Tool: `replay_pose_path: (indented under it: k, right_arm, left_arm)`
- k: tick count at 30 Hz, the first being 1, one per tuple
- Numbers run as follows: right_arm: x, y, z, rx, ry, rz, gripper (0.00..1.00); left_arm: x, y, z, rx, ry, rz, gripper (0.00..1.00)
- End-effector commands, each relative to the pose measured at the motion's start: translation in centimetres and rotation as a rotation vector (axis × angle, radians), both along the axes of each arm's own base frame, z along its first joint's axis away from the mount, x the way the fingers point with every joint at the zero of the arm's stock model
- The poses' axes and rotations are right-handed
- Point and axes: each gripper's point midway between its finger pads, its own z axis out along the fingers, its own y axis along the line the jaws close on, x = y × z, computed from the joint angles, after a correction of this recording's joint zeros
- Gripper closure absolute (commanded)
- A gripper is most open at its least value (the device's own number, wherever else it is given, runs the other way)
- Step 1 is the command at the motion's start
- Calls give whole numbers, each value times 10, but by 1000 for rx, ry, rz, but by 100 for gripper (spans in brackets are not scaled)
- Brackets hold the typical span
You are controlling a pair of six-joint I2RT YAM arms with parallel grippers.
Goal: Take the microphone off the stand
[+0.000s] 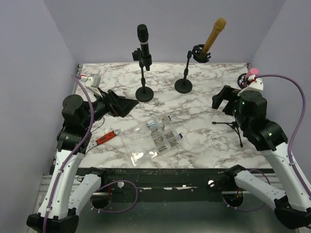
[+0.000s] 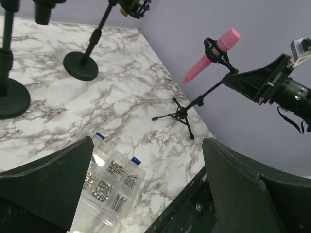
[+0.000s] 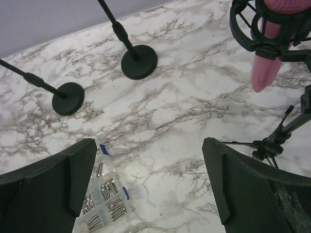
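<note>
Three microphones stand on the marble table. A black microphone [image 1: 142, 41] sits upright in a round-base stand [image 1: 144, 93] at the back centre. A gold microphone [image 1: 214, 35] tilts in the clip of a second round-base stand [image 1: 183, 86]. A pink microphone [image 2: 214, 53] [image 3: 266, 68] hangs in a shock mount on a small tripod stand [image 2: 182, 115] at the right, mostly hidden behind the right arm in the top view. My left gripper [image 1: 127, 106] [image 2: 146, 189] is open, pointing right, left of the black stand. My right gripper [image 1: 219, 99] [image 3: 150, 184] is open beside the pink microphone, holding nothing.
A clear plastic box of screws [image 1: 158, 136] [image 2: 109, 182] [image 3: 102, 204] lies near the front centre. A red-handled tool [image 1: 107, 138] lies by the left arm. My left wrist camera appears near the back left corner in the top view. Purple walls close three sides.
</note>
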Motion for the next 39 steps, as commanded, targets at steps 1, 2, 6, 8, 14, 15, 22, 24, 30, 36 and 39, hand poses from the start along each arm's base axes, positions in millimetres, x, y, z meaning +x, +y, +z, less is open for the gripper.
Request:
replay_pose_path:
  k: [1,2,6,8,14,15,22,24,30,36,39]
  right_arm:
    - [3,12,-9,32,28,44,0]
    - [4,13,-10,31,34,47,0]
    - [7,16,-18,21,69,52,0]
    - [7,16,-25,15,96,47,0]
    - [7,8,-55,-17,190,-13,0]
    - [7,9,-59,-24,199,-4,0]
    - [7,24,-89,-24,258,71,0]
    - [12,38,-88,10,243,133,0]
    - [43,109,-79,147,168,408,0]
    - [89,168,-45,202,11,543,0]
    - [109,188,-22,197,-84,502,0]
  left_arm:
    - [-6,-14,1,23,8,-52,1]
    - [-5,-15,2,29,12,-52,1]
    - [5,-10,1,48,58,5,1]
    - [16,4,-13,74,137,112,1]
    - [27,27,-76,221,328,242,2]
    - [24,25,-83,229,345,221,1]
    - [13,34,-111,220,409,244,2]
    - [14,35,-103,188,358,254,2]
    - [16,20,-47,27,85,188,1]
    - [33,18,21,-18,-80,190,1]
    - [43,24,48,9,-164,229,2]
